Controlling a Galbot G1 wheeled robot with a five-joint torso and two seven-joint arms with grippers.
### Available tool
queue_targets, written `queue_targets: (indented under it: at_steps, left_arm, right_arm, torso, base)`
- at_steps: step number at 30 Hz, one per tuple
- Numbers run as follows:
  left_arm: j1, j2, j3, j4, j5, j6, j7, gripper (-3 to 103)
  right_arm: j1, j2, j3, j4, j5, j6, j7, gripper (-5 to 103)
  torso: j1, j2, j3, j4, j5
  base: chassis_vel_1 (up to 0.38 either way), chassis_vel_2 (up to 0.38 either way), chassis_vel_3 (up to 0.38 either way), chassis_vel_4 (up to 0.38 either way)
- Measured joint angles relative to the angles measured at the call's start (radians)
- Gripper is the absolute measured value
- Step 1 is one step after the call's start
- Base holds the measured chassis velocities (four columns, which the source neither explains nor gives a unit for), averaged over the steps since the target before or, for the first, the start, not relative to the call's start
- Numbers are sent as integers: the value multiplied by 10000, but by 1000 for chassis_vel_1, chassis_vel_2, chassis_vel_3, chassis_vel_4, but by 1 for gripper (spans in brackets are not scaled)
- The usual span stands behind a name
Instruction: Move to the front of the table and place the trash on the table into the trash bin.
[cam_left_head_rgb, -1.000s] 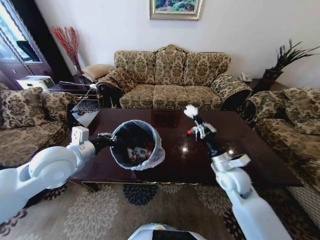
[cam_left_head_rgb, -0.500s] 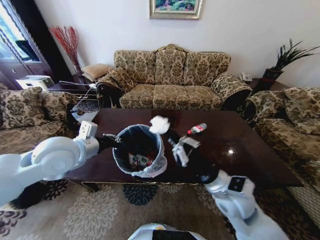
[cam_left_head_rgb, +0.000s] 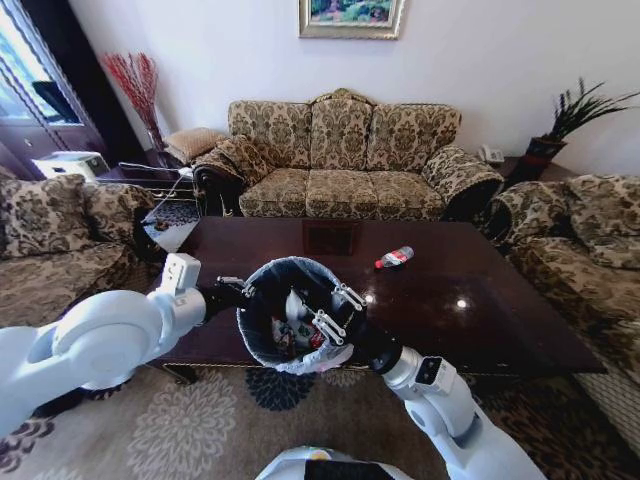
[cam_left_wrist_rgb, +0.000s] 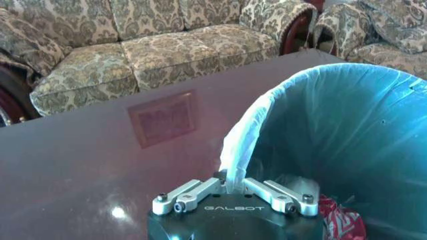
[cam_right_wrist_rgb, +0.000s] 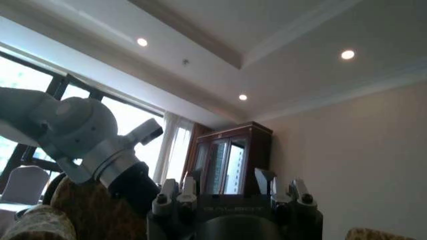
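Observation:
The trash bin (cam_left_head_rgb: 272, 345), round with a whitish bag over its rim, hangs over the front edge of the dark table (cam_left_head_rgb: 480, 300). My left gripper (cam_left_head_rgb: 236, 290) is shut on the bin's rim and bag (cam_left_wrist_rgb: 230, 186). Red and white trash (cam_left_wrist_rgb: 340, 222) lies at the bin's bottom. My right gripper (cam_left_head_rgb: 325, 312) is held about level over the bin's mouth. It is open, with nothing between its fingers (cam_right_wrist_rgb: 263, 181). A white scrap (cam_left_head_rgb: 294, 306) shows inside the bin beside it. A clear bottle with a red label (cam_left_head_rgb: 393, 258) lies on the table farther back.
A patterned sofa (cam_left_head_rgb: 340, 160) stands behind the table, with armchairs at the left (cam_left_head_rgb: 50, 230) and right (cam_left_head_rgb: 590, 250). A small side table (cam_left_head_rgb: 170, 225) sits at the table's far left corner. Patterned rug (cam_left_head_rgb: 200, 430) lies in front.
My right gripper swung from above the table's middle, holding crumpled white paper, over to the bin's mouth. The paper is no longer in its fingers. The bin shifted slightly right.

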Motion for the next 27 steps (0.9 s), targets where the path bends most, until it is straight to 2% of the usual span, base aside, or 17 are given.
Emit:
queue_targets:
  at_steps: [1,3,4,5,6,8,9,10,11,12,13,14,15,18,27]
  left_arm:
    - [0,0,0,0,0,0,0,0]
    - [34,-135,9,13,-2,0,-51,0]
    - [92,-304,43,81,-34,-1,-191,0]
    - [92,-304,43,81,-34,-1,-191,0]
    - [115,-371,55,118,-47,-2,-257,0]
    - [169,-730,81,304,-23,-20,-412,0]
    - [169,-730,81,304,-23,-20,-412,0]
    - [174,-913,81,352,35,-59,-431,0]
    - [175,-1144,75,378,102,-98,-451,0]
    - [175,-1144,75,378,102,-98,-451,0]
    - [174,-1326,60,380,145,-116,-462,0]
    - [186,-1511,40,350,183,-116,-464,0]
    - [204,-1596,34,320,215,-116,-462,0]
    - [241,-1788,33,224,354,-118,-435,0]
    - [421,-2353,32,6,671,-107,-366,0]
  right_arm:
    - [0,0,0,0,0,0,0,46]
    - [-57,45,200,214,-113,-273,666,57]
    - [-90,91,443,292,-156,-626,1613,62]
    - [-90,91,443,292,-156,-626,1613,62]
    - [-97,107,538,299,-104,-744,2026,68]
    - [-127,205,1092,303,446,-1235,3522,79]
    - [-127,205,1092,303,446,-1235,3522,79]
    - [-146,281,1337,242,566,-1297,3853,79]
    - [-224,473,1824,7,668,-1314,4116,89]
    - [-224,473,1824,7,668,-1314,4116,89]
    - [-343,744,2395,-348,724,-1308,4272,89]
    - [-489,1009,2887,-774,915,-1288,4487,98]
    - [-568,1109,3095,-971,1120,-1288,4557,98]
    - [-718,1180,3367,-1346,1500,-1275,4514,100]
    - [-787,1291,3399,-1810,1539,-1202,4408,100]
  torso:
    - [0,0,0,0,0]
    - [0,0,0,-1,0]
    - [0,0,0,-2,-3]
    - [0,0,0,-2,-3]
    - [0,0,0,-3,-4]
    - [0,0,1,0,-2]
    - [0,0,1,0,-2]
    - [1,0,1,0,-4]
    - [0,0,0,1,-4]
    - [0,0,0,1,-4]
    - [0,0,0,2,-5]
    - [0,-1,1,-2,2]
    - [0,-1,1,-1,3]
    - [0,0,0,-3,3]
    - [0,0,0,2,-3]
  base:
    - [0,0,0,0]
    - [0,0,0,0]
    - [0,0,0,0]
    - [0,0,0,0]
    - [0,0,0,0]
    - [0,0,0,0]
    - [0,0,0,0]
    - [0,0,0,0]
    - [0,0,0,0]
    - [0,0,0,0]
    - [0,0,0,0]
    - [0,0,0,0]
    - [0,0,0,0]
    - [0,0,0,0]
    - [-28,-31,27,38]
